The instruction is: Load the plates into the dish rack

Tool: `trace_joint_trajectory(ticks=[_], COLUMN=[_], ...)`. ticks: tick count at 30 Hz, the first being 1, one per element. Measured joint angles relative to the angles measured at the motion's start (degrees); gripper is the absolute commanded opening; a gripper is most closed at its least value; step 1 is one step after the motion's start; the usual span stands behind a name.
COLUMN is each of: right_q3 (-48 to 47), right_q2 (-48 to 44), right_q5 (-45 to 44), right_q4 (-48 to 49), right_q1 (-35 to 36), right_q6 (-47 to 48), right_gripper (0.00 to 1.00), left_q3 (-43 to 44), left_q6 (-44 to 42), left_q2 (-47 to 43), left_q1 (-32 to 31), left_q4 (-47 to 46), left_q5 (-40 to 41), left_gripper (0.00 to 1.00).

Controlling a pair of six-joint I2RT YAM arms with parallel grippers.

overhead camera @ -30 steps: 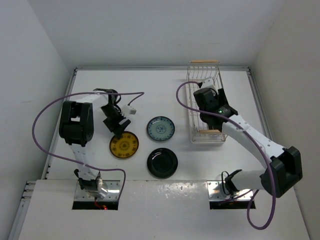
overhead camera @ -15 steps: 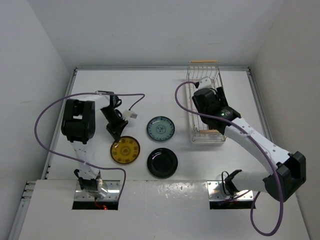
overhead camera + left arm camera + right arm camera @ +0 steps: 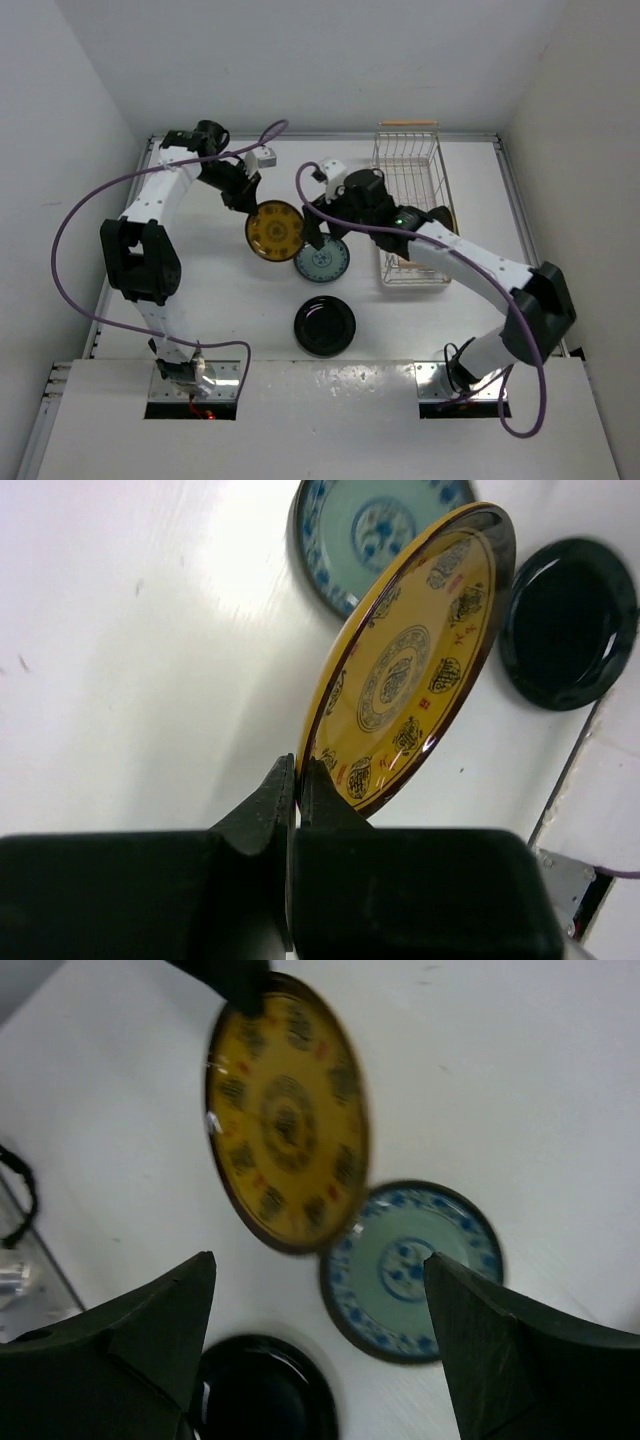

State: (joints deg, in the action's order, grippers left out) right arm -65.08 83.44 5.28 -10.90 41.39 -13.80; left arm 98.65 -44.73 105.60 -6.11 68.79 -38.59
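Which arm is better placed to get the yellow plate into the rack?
Right. The right end effector is open, facing the amber-yellow patterned round plate, and the white wire dish rack sits on that arm's side. The left end effector pinches the plate's rim, farther from the rack.

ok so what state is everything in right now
yellow plate: in the air, tilted, gripped at its rim
left pincer: shut on the yellow plate
right pincer: open, holding nothing
blue plate: flat on the table
black plate: flat on the table
dish rack: upright on the table
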Motion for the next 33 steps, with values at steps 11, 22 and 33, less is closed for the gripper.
trace_joint_trajectory(ticks=[11, 22, 33], right_q3=[-2.8, 2.8, 2.8], right_q2=[11.1, 2.9, -11.1], right_q5=[6.7, -4.7, -49.5], right_q4=[8.9, 10.7, -4.3], right_q1=[0.7, -2.2, -6.4], right_q6=[-9.4, -13.2, -4.2], right_gripper=[0.0, 0.0, 0.0], left_q3=[1.9, 2.1, 2.0], left_q6=[-0.7, 17.0, 32.2], left_q2=[-0.5, -0.5, 2.5], left_q1=[-0.7, -1.0, -1.0], left_q4=[3.8, -8.0, -16.5], left_q5=[-7.9, 0.7, 28.9], left_gripper=[0.0, 0.82, 0.87])
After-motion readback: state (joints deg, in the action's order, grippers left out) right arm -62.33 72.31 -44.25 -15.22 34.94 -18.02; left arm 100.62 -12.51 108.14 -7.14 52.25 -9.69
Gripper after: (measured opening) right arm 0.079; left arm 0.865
